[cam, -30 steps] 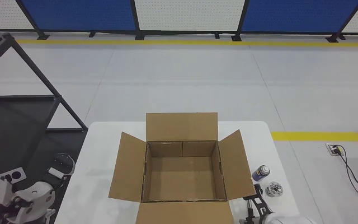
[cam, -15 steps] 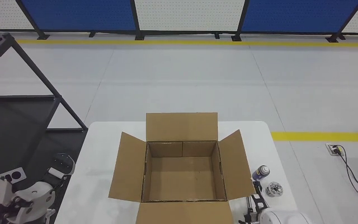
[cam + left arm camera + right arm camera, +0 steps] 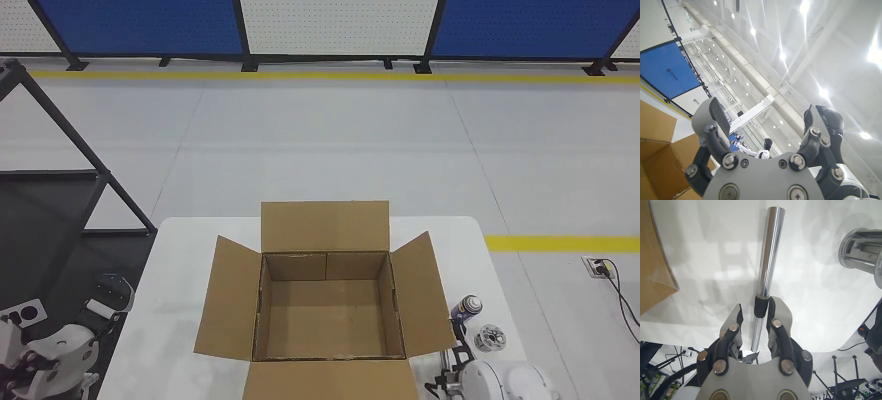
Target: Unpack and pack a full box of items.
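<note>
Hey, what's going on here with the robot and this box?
The cardboard box sits open and empty on the white table. The right gripper straddles a chrome tube lying on the table beside it, jaws open, not yet clamped. The left gripper is open, empty, pointing upward.

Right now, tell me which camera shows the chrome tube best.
The right wrist view. The chrome tube lies lengthwise on the white table, its black-taped band between the open fingers of the right gripper. In the top view it cannot be made out beside the right arm; the left wrist view faces the ceiling.
</note>
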`<action>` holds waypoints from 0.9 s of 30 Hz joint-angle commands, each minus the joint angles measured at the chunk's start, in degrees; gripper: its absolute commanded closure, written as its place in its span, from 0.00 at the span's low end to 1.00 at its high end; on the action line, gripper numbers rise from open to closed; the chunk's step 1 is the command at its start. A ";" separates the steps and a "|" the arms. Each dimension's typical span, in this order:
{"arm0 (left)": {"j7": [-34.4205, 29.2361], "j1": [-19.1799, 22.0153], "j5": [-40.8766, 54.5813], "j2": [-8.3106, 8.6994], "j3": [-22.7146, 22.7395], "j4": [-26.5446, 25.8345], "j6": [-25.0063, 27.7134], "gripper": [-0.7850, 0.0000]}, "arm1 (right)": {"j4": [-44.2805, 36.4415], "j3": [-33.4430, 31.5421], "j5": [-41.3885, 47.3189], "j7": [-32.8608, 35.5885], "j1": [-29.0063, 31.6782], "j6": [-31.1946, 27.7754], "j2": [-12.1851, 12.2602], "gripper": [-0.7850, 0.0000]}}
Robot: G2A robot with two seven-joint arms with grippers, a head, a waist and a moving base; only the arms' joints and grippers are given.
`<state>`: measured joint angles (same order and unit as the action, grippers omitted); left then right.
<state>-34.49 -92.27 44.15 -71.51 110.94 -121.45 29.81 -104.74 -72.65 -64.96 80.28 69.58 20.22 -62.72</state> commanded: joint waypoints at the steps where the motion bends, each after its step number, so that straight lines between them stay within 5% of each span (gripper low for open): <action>1: 0.00 0.00 0.00 0.00 0.00 0.00 0.00 0.00 | 0.55 0.09 0.13 -0.03 -0.30 0.03 -0.10 0.63; 10: 0.00 0.00 0.00 0.00 0.00 0.00 0.00 0.00 | 2.17 0.21 0.48 -0.02 -0.98 -0.02 -0.42 0.74; 13: 0.00 0.00 0.00 0.00 0.00 0.00 0.00 0.00 | 2.71 0.17 0.61 -0.13 -1.14 -0.07 -0.52 0.86; 24: 0.00 0.00 0.00 0.00 0.00 0.00 0.00 0.00 | 4.61 0.64 0.60 0.29 -2.25 -0.72 -0.87 0.83; 27: 0.00 0.00 0.00 0.00 0.00 0.00 0.00 0.00 | 4.78 0.81 0.54 0.29 -2.39 -0.84 -0.97 1.00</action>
<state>-34.49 -92.27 44.15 -71.51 110.94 -121.45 29.81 -100.03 -71.88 -64.40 80.59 67.23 19.38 -63.66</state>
